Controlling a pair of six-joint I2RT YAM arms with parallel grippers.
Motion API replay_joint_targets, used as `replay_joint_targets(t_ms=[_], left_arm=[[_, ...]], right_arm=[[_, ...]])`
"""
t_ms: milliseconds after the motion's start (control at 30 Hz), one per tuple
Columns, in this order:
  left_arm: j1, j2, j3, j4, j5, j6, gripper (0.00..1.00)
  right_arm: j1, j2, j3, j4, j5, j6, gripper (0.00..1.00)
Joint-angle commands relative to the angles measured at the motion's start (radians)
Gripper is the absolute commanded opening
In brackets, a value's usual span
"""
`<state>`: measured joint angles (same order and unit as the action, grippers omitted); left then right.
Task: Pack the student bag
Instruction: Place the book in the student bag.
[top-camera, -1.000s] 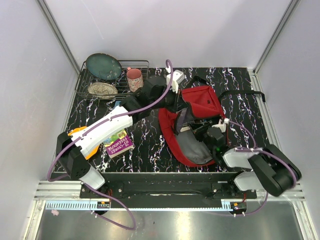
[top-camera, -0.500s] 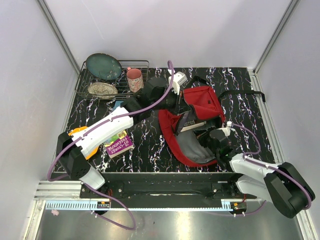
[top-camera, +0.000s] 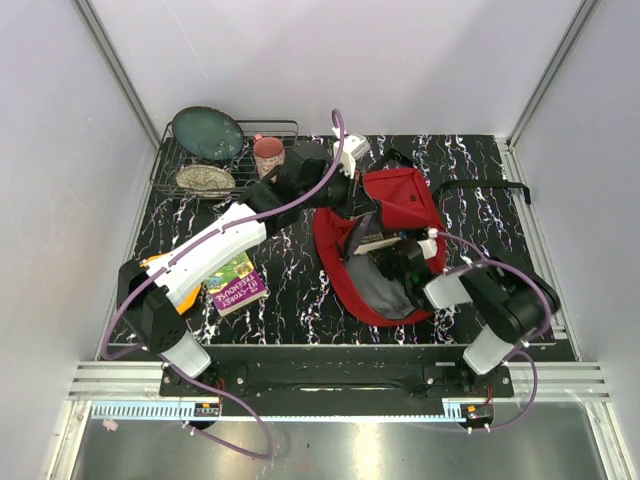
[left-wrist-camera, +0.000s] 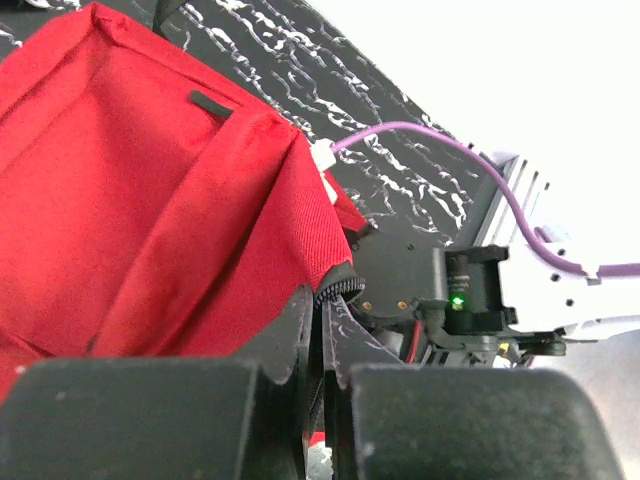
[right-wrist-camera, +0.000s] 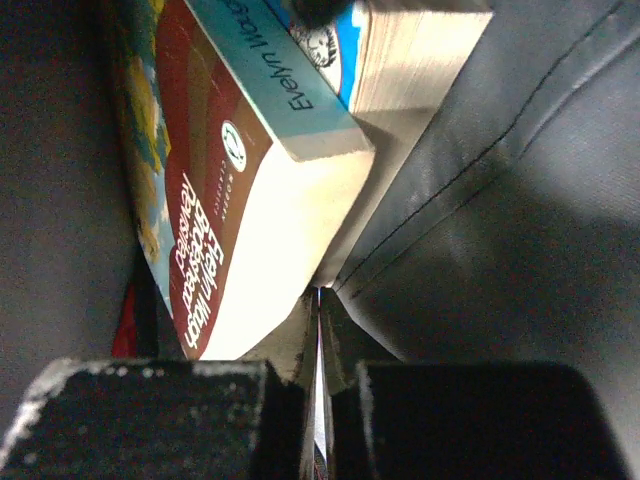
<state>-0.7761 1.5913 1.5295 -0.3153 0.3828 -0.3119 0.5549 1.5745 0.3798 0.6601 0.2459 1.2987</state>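
A: Item one, near edge: right gripper (right-wrist-camera: 320, 300), clenched empty inside the large red fabric student bag (top-camera: 408, 200), beside two paperback books (right-wrist-camera: 250, 230).
B: Bag: right of middle on the black marbled table (top-camera: 480, 170), long axis near-to-far, mouth apparently toward the near edge.
A: Far rim: left gripper (left-wrist-camera: 322, 300) pinching it. Advice: hold the mouth wide, withdraw straight.

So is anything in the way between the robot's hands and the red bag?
No, nothing visible. The left gripper is pinching the red rim of the student bag. The right gripper is shut inside it, beside two books and the grey lining.
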Motion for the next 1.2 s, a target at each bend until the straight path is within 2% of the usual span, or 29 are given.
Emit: replay_joint_targets(t_ms=[0,133,233,367,500,567,600,633,700,733,800,833,867,900,933,1000,1033,1100,1133,1167], left_arm=[[0.053,0.001,0.104,0.006,0.031,0.039,0.00],[0.093,0.022,0.138,-0.039,0.045,0.053,0.00],[0.103,0.027,0.132,-0.057,0.090,0.050,0.00],[0.101,0.003,0.003,0.025,0.143,-0.018,0.00],[0.089,-0.019,-0.075,0.085,0.180,-0.052,0.00],[0.078,-0.022,-0.110,0.103,0.189,-0.065,0.00],[0.077,-0.021,-0.120,0.114,0.217,-0.066,0.06],[0.066,-0.024,-0.129,0.116,0.208,-0.066,0.21],[0.054,-0.056,-0.173,0.127,0.156,-0.061,0.31],[0.055,-0.069,-0.216,0.133,0.137,-0.062,0.39],[0.055,-0.138,-0.270,0.166,0.058,-0.076,0.61],[0.060,-0.166,-0.323,0.185,0.024,-0.082,0.65],[0.061,-0.221,-0.348,0.200,-0.004,-0.096,0.71],[0.064,-0.249,-0.371,0.206,-0.075,-0.102,0.85],[0.070,-0.276,-0.405,0.205,-0.103,-0.104,0.89],[0.078,-0.353,-0.434,0.174,-0.200,-0.104,0.97],[0.084,-0.381,-0.460,0.160,-0.238,-0.105,0.99],[0.092,-0.464,-0.497,0.122,-0.376,-0.119,0.99],[0.097,-0.493,-0.543,0.110,-0.434,-0.128,0.99],[0.100,-0.551,-0.567,0.096,-0.552,-0.165,0.99]], right_arm=[[-0.009,0.157,0.194,0.229,-0.094,0.017,0.06],[-0.012,0.229,0.249,0.263,-0.097,0.030,0.07],[-0.013,0.167,0.180,0.276,-0.065,0.013,0.11],[-0.015,0.039,0.032,0.263,-0.042,-0.021,0.32],[-0.016,-0.103,-0.048,0.170,-0.101,-0.048,0.42],[-0.015,-0.197,-0.052,0.061,-0.216,-0.078,0.45],[-0.015,-0.232,-0.044,-0.009,-0.246,-0.085,0.48],[-0.013,-0.313,-0.036,-0.139,-0.342,-0.107,0.50],[-0.006,-0.408,-0.051,-0.236,-0.396,-0.139,0.51],[-0.006,-0.524,-0.068,-0.314,-0.414,-0.136,0.52],[-0.003,-0.663,-0.120,-0.437,-0.409,-0.136,0.52],[-0.003,-0.806,-0.124,-0.629,-0.378,-0.141,0.54],[-0.001,-0.883,-0.116,-0.745,-0.369,-0.174,0.54],[-0.001,-0.960,-0.110,-0.846,-0.361,-0.182,0.55],[0.000,-1.114,-0.099,-1.034,-0.344,-0.197,0.55],[0.000,-1.270,-0.046,-1.222,-0.315,-0.202,0.56],[0.000,-1.414,-0.023,-1.376,-0.271,-0.197,0.56],[0.002,-1.533,0.042,-1.474,-0.225,-0.176,0.59],[0.000,-1.550,0.059,-1.464,-0.238,-0.188,0.62],[0.000,-1.504,0.092,-1.434,-0.273,-0.255,0.64]])
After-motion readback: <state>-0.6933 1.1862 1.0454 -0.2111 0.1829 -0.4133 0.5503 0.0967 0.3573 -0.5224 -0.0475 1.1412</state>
